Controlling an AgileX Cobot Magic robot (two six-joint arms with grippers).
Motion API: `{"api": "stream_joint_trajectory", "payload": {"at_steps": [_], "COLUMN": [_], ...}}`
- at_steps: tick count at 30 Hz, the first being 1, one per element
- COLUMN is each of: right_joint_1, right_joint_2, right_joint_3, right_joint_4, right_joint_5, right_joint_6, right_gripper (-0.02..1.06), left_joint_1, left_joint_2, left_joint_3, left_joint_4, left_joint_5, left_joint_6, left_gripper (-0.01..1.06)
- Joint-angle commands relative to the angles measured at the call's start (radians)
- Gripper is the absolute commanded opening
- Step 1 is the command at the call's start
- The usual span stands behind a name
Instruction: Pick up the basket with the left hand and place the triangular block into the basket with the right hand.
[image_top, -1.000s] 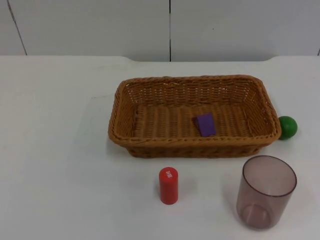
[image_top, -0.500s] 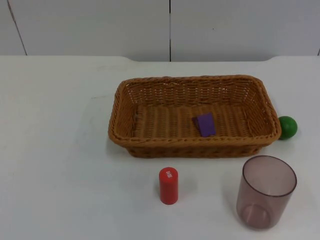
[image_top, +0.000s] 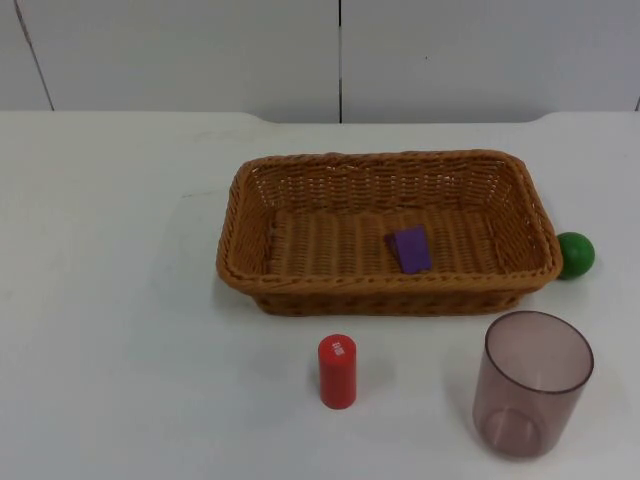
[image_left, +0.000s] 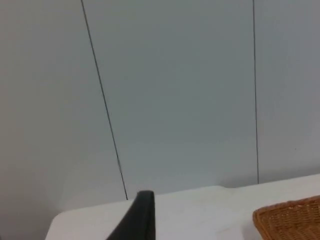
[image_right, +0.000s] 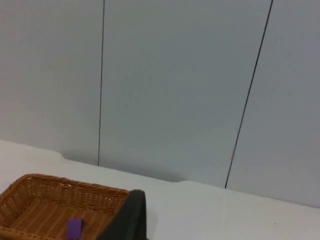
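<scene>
Lying inside basket (image_top: 385, 160), purple triangular block (image_top: 411, 249) — both end effectors well apart, grip state unclear

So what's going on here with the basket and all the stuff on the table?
Nothing is being handled right now. The brown woven wicker basket sits on the white table with the purple triangular block lying inside it. A green ball rests against the basket's right end, while a red cylinder and a translucent brownish plastic cup stand in front of it. A black fingertip of the left end effector and one of the right end effector show, both held back from the basket, waiting.
</scene>
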Motion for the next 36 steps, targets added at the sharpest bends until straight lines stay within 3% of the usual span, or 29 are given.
{"api": "stream_joint_trajectory", "payload": {"at_steps": [1, 6, 14, 19, 31, 36], "right_joint_1": [-0.001, -0.001, -0.001, -0.001, -0.001, -0.001], "right_joint_2": [0.000, 0.000, 0.000, 0.000, 0.000, 0.000], "right_joint_3": [0.011, 0.068, 0.217, 0.276, 0.292, 0.292], "right_joint_4": [-0.004, 0.000, -0.002, -0.004, -0.115, -0.117], "right_joint_5": [-0.001, 0.043, 0.087, 0.083, 0.079, 0.085], "right_joint_6": [0.003, 0.040, 0.085, 0.103, 0.178, 0.181], "right_gripper": [1.04, 1.04, 1.04, 1.04, 1.04, 1.04], "left_joint_1": [-0.008, -0.008, -0.008, -0.008, -0.008, -0.008], "left_joint_2": [0.000, 0.000, 0.000, 0.000, 0.000, 0.000], "left_joint_3": [0.005, 0.005, 0.009, 0.054, 0.345, 0.352], "left_joint_4": [-0.003, 0.017, 0.049, 0.089, 0.137, 0.125], "left_joint_5": [0.001, 0.027, 0.183, 0.183, 0.186, 0.078], "left_joint_6": [-0.008, -0.009, -0.019, -0.147, -0.147, -0.155], "left_gripper": [1.05, 1.05, 1.05, 1.05, 1.05, 1.05]}}
